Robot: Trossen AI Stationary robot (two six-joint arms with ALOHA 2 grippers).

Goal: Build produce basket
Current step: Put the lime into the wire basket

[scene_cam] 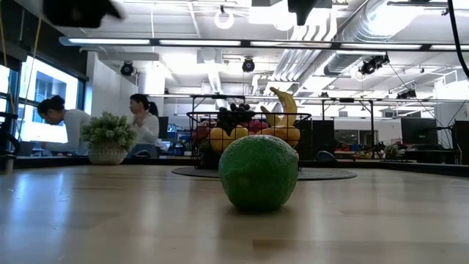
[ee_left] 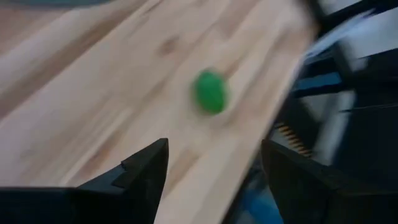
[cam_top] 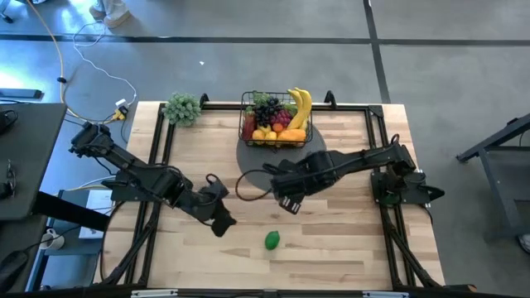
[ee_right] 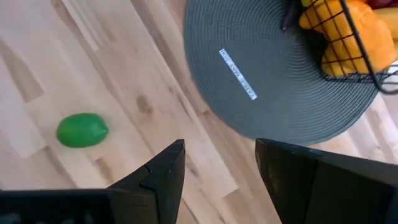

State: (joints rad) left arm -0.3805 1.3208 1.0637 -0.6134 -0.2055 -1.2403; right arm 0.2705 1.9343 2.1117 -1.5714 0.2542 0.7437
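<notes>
- Left tool point(cam_top: 222, 222) hangs over the front-left of the worktop point(cam_top: 331, 257), its two dark fingers point(ee_left: 146, 171) spread apart with nothing between them.
- The green lime point(cam_top: 272, 240) lies alone on the bare wood, near that tool, touching neither finger.
- Right tool point(cam_top: 290, 204) sits over the middle of the worktop, at the near edge of the grey round mat point(cam_top: 248, 157); jaws parted, gripping nothing.
- The basket point(cam_top: 276, 120) stands on the mat at the back, loaded: bananas point(cam_top: 300, 106), dark grapes point(cam_top: 265, 108), orange and yellow fruit.
- A pale green leafy bunch point(cam_top: 182, 108) sits at the back-left corner.
- Pale plank worktop in a black frame.
- Beyond it, a bright room with ceiling ducts and lamps; two people point(scene_cam: 143, 121) stand at the left.
</notes>
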